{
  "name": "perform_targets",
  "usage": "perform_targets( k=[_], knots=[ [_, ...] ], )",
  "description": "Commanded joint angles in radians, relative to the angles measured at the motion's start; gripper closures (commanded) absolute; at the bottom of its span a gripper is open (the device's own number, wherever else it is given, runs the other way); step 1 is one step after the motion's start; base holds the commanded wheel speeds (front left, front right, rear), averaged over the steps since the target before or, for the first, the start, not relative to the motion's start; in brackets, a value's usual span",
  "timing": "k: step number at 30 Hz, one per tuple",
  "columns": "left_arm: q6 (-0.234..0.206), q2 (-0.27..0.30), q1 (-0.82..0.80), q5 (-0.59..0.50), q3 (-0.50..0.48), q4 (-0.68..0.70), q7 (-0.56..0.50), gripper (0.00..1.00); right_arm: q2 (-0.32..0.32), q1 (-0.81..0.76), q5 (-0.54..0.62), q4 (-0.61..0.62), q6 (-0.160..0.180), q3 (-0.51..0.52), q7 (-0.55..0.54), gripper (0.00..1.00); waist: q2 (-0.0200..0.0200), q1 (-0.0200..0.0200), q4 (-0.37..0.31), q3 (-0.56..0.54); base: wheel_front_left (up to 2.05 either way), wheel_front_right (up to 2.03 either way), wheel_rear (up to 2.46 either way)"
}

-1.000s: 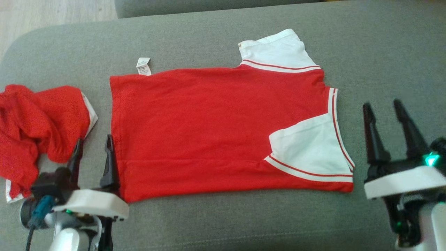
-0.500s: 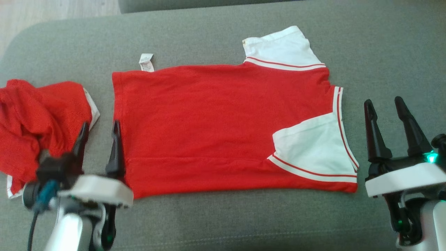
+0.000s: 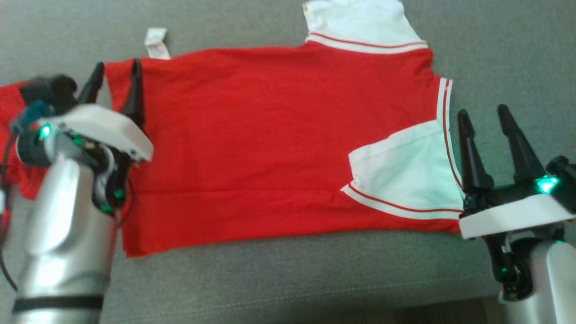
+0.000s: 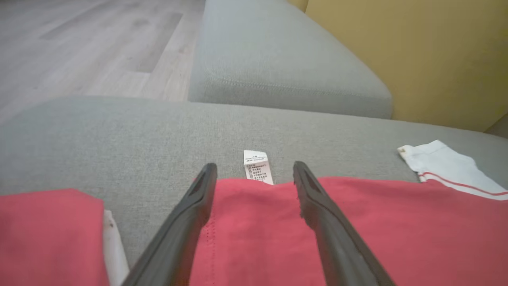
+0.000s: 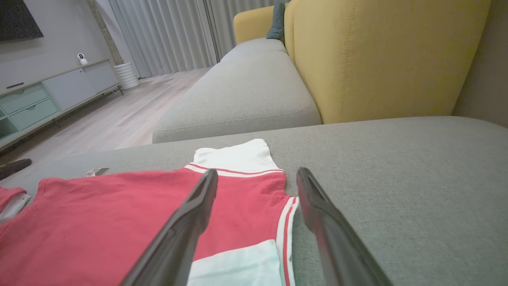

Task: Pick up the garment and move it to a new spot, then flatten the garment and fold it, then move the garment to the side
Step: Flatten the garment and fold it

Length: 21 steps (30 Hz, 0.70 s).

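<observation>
From my head, the red short-sleeved garment with white, red-striped sleeves [image 3: 270,135] lies flat on the grey fabric sofa cushion [image 3: 292,279]. Its small white care label [image 3: 155,40] pokes out at the far edge. My left gripper [image 3: 117,67] is at its left hem, jaws spread and empty. My right gripper [image 3: 482,114] stands just beside its striped right edge, jaws also apart, holding nothing. A crumpled red cloth [image 3: 9,96] sits at the far left.

Along my left wrist, my fingers straddle the hem corner near the label, with pale wooden floor [image 4: 79,47] beyond.

Along my right wrist, my fingers frame the far white sleeve, and a yellow upholstered backrest [image 5: 377,59] rises behind.
</observation>
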State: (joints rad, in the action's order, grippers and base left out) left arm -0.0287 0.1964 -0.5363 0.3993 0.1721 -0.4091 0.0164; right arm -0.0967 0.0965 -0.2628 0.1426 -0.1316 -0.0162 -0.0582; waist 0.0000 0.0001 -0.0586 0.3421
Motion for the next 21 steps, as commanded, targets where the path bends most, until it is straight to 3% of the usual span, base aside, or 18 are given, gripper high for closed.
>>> perform_targets(
  k=[1,2,7,16,18,21],
  knots=[
    [0.006,0.038,-0.048,0.005,-0.045,-0.002,-0.003,0.00,0.003,0.022,-0.004,0.026,0.001,-0.027,0.013,0.00,0.0000,-0.0001,-0.027,0.038,0.00,0.00,0.00],
    [0.016,0.046,-0.104,0.017,-0.054,-0.090,-0.013,0.00,0.005,0.030,-0.008,0.016,0.001,-0.036,0.021,0.00,0.0000,-0.0001,-0.037,0.055,0.00,0.00,0.00],
    [0.024,0.063,-0.196,0.039,-0.068,-0.271,-0.046,0.00,0.010,0.038,-0.015,-0.015,0.001,-0.047,0.038,0.00,0.0000,-0.0001,-0.050,0.073,0.00,0.00,0.00],
    [0.042,0.069,-0.274,0.067,-0.075,-0.433,-0.059,0.00,0.013,0.053,-0.030,-0.044,0.001,-0.059,0.048,0.00,0.0000,-0.0001,-0.054,0.079,0.00,0.00,0.00],
    [0.048,0.070,-0.288,0.070,-0.075,-0.452,-0.049,0.15,0.012,0.057,-0.032,-0.049,0.001,-0.062,0.048,0.00,0.0000,-0.0001,-0.055,0.080,0.00,0.00,0.00],
    [0.054,0.071,-0.305,0.073,-0.074,-0.477,-0.036,0.79,0.009,0.057,-0.035,-0.058,0.001,-0.059,0.046,0.00,0.0000,-0.0001,-0.057,0.081,0.00,0.00,0.00]
  ],
)
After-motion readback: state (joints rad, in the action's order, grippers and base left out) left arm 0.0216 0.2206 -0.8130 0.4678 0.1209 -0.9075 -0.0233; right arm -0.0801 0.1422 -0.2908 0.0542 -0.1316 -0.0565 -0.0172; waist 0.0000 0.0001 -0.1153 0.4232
